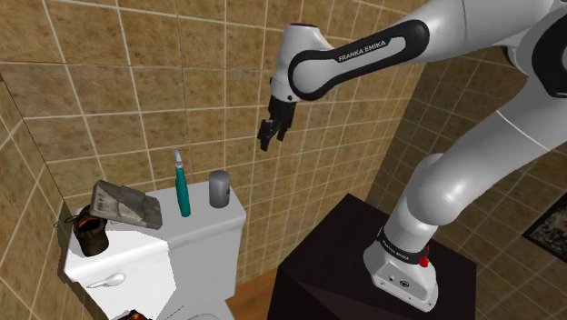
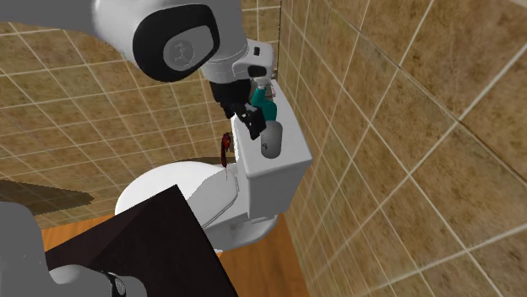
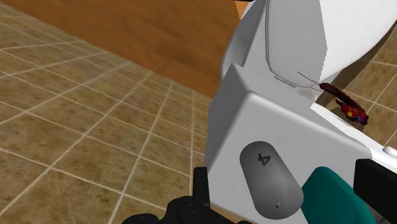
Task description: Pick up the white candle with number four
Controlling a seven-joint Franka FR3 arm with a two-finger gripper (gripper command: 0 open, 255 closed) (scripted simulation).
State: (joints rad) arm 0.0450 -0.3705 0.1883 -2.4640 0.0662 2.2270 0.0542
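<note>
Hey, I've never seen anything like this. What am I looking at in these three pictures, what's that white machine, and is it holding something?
This is a simulated bathroom. The white machine is a robot arm standing on a dark box; the black claw at its end is its gripper. One picture looks from beside the box, one from high up behind the arm, and one from a camera on the hand itself. On the toilet tank stand a grey candle marked 4, a teal brush-like item, a grey slab and a dark brown object. The gripper hangs open in the air near the candle, holding nothing.
</note>
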